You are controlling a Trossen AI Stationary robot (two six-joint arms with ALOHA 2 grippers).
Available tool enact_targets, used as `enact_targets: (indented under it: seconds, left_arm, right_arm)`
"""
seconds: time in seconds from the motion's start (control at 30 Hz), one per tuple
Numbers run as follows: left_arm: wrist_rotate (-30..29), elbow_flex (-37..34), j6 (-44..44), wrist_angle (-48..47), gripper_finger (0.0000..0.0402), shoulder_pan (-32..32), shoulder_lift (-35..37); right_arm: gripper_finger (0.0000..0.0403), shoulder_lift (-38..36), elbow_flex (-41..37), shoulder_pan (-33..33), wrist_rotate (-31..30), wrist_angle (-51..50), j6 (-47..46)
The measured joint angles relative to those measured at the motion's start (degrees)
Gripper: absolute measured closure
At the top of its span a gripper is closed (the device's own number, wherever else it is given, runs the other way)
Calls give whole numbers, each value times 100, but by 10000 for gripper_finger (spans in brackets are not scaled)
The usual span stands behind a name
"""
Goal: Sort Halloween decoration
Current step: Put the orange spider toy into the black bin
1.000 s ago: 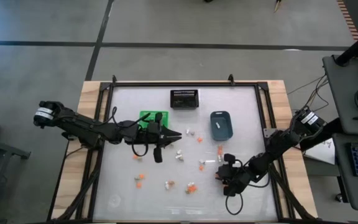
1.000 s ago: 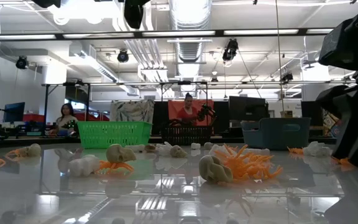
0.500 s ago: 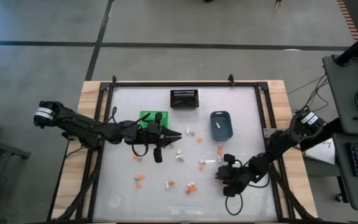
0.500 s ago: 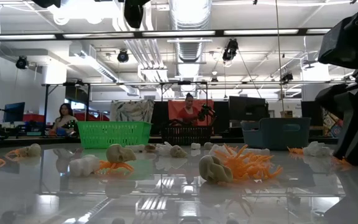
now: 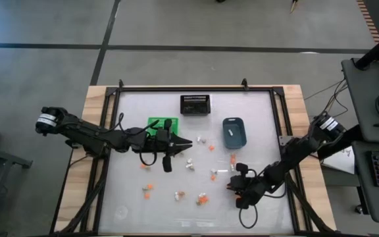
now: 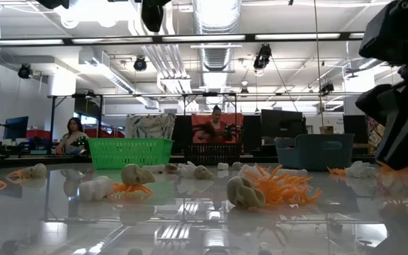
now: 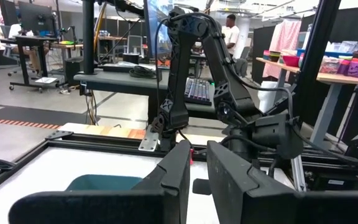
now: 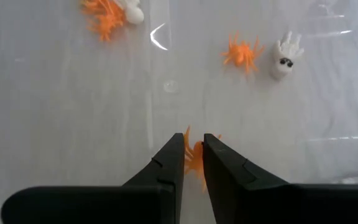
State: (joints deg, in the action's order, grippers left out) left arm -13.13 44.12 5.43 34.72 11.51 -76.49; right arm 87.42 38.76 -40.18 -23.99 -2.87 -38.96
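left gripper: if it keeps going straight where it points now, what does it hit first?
Probably the right arm's raised links, dead ahead past the left gripper in its wrist view. The teal plastic bin sits off to the side. Depth is unclear.

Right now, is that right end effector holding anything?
Yes: the right end effector is shut on an orange spider between its fingers.

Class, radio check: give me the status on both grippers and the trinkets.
Right gripper shut on orange spider, above the table. Left gripper waits mid-table by green bin. Other trinkets scattered. Nothing in the way.
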Motion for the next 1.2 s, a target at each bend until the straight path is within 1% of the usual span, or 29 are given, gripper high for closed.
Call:
enact_targets:
  seconds: [0.17,0.3,0.37,0.67,0.77,0.9,0.97,1.03,1.1,1.2]
  left_arm:
    - [1,0,-2,2,364,0,0]
    - [2,0,-2,2,364,0,0]
    - [2,0,-2,2,364,2,0]
    - [17,0,-2,2,364,0,0]
    - [21,0,-2,-9,364,2,0]
    - [70,0,-2,-143,364,28,-24]
    - [75,0,-2,-175,364,48,-81]
    - [166,0,-2,-179,364,78,-154]
    - [287,0,-4,-190,364,107,-239]
    - [326,0,-22,-196,364,151,-322]
  right_arm:
    - [359,-115,0,15,-4,6,-4]
    - [387,-113,0,28,-4,-31,-2]
    - [392,-113,0,28,-4,-43,-2]
    - [394,-134,-2,48,5,-113,-81]
    - [394,-213,21,140,234,-213,-839]
    - [394,-288,120,353,1136,-284,-2155]
    - [394,-288,194,384,1387,-282,-2713]
    - [394,-291,264,391,1416,-284,-3225]
    - [394,-291,349,399,1419,-347,-3497]
    - [394,-291,611,402,1414,-743,-4060]
